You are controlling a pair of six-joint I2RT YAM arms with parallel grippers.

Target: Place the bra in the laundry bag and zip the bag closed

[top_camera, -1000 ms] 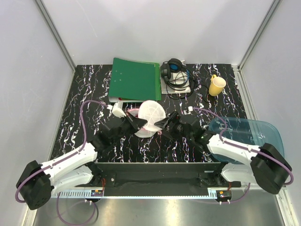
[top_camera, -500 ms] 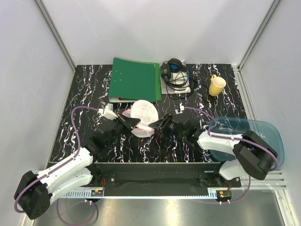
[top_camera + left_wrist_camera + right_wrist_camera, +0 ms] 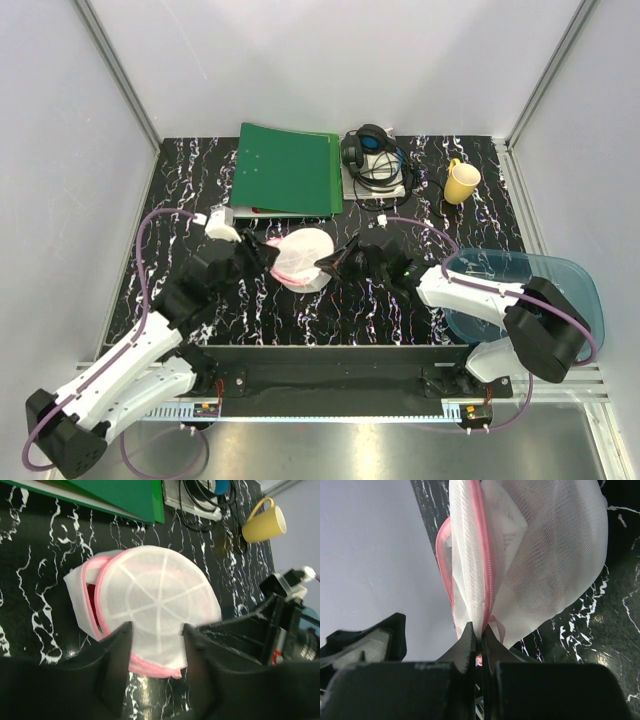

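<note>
The top external camera sits high behind the arm bases and looks steeply down, far enough off to take in the whole black marbled table [image 3: 190, 190]. The left wrist camera looks out between the fingers of the left gripper [image 3: 156, 630], close on the laundry bag [image 3: 160, 587] just ahead of them, with a green binder [image 3: 115, 495] and a yellow mug [image 3: 262, 522] farther beyond. The right wrist camera, nearest and rolled sideways, looks along the right gripper [image 3: 479, 630] at the bag's pink zip edge. All three views share the bag.
</note>
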